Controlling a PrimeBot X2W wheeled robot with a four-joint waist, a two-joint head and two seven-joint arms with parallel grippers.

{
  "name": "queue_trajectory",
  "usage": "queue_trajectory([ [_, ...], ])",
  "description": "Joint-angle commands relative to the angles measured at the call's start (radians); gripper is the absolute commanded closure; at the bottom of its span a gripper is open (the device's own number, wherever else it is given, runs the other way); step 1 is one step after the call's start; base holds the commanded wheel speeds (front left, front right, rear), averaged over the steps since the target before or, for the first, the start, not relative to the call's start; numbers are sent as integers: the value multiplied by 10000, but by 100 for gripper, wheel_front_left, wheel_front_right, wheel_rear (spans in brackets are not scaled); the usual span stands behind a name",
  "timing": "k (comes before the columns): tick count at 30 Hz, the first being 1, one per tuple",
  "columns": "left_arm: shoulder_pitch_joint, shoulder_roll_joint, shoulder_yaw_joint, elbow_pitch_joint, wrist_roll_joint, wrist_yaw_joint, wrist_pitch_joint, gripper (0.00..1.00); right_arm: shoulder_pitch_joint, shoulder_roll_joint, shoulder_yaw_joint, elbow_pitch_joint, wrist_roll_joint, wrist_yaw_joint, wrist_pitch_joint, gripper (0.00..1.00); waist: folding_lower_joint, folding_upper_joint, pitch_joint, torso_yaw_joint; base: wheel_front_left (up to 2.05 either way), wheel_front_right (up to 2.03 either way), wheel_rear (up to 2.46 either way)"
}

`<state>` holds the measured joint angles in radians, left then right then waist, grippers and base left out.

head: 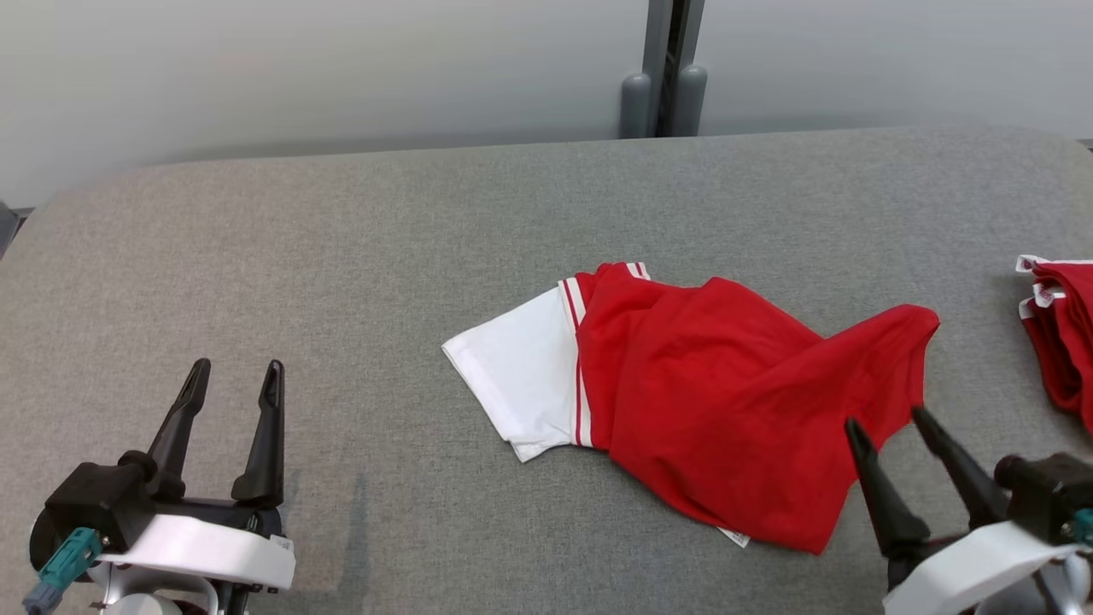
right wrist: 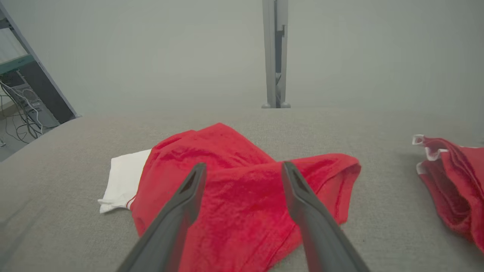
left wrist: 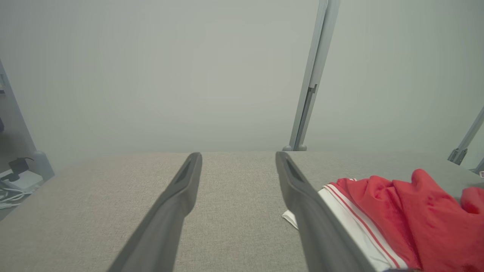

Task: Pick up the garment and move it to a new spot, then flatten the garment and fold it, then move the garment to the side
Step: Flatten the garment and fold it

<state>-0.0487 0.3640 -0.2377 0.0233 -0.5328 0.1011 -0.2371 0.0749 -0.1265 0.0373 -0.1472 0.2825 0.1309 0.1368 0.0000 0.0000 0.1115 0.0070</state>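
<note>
The garment (head: 709, 401) lies crumpled near the middle of the grey table (head: 384, 213), and my right hand (head: 885, 418) is plainly the nearer one. From the head camera its fingertips sit just over the garment's near right edge. From the right wrist camera the red cloth lies straight ahead, spread under and between the two fingers. Those fingers are apart and hold nothing.

The garment's long axis runs roughly across the table. Its white sleeve (head: 517, 376) is at the left end, and a loose red corner reaches out to the right, just beyond my right fingertips. I judge that corner or the near hem to be the easiest place to pinch.

My left hand (head: 239, 365) is well apart from the cloth, off to the left. Its fingers are also spread and empty, and the sleeve lies ahead and to its right.

Nothing stands between either hand and the garment. A second red bundle (head: 1059, 333) lies at the table's right edge, near my right arm. I would keep the lift and carry away from it, so the two do not tangle. A grey post (head: 664, 68) stands behind the table's far edge, clear of the work.
</note>
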Motion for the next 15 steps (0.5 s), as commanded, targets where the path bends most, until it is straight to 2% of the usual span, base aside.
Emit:
queue_trajectory([
  [1, -149, -6, 30, 30, -27, -36, -48, 0, 293, -35, 101, 88, 83, -1, 316, 0, 0, 0, 142, 92, 0, 0, 0],
  [8, -351, -116, 61, 232, 38, -122, -147, 0, 1027, -75, 419, 355, 228, -1, 1937, 0, 0, 0, 466, 186, 0, 0, 0],
  [15, -532, -248, 18, 378, 81, -226, -204, 0, 656, -20, 368, 1013, -50, -1, 2108, 0, 0, 0, 655, 284, 0, 0, 0],
])
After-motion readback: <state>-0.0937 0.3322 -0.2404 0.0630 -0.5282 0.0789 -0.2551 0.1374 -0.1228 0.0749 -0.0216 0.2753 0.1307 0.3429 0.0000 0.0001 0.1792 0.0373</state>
